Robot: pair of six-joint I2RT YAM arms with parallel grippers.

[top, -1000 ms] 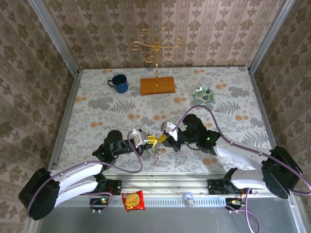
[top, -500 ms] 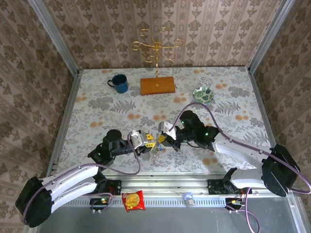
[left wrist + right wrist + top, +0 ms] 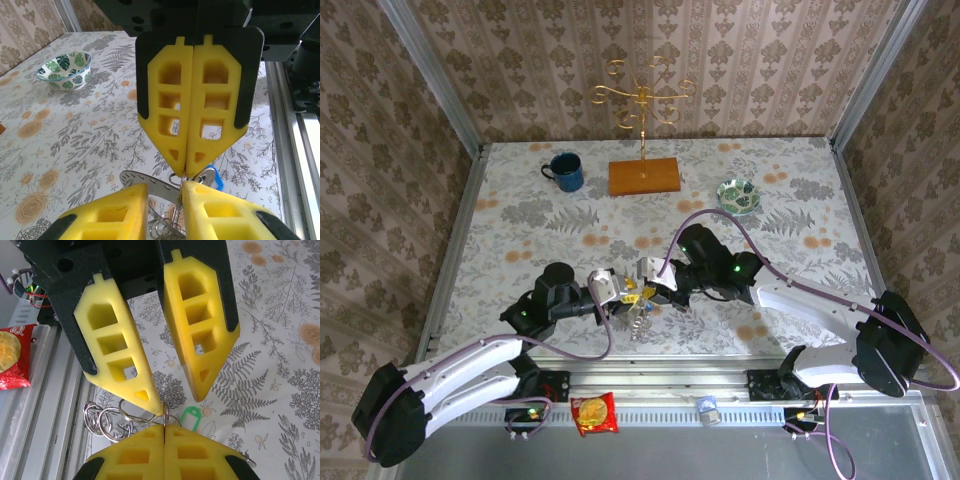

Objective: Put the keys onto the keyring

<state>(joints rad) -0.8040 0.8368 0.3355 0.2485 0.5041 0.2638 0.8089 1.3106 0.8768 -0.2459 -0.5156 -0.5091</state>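
From above, both arms meet over the counter (image 3: 770,190), their grippers barely shifted since a second ago, the keyring (image 3: 640,318) dangling between them. In the left wrist view the left jaws, pinched a moment ago, stand parted astride the ring, blue key (image 3: 212,178) just beside. In the right wrist view the right jaws stay clenched on the ring's wire, green key (image 3: 190,416) alongside. The left probably must re-grip before threading.

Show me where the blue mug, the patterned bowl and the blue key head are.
blue mug (image 3: 568,177), top external view, its body.
patterned bowl (image 3: 62,81), left wrist view, its outer wall.
blue key head (image 3: 214,179), left wrist view, its plastic face.
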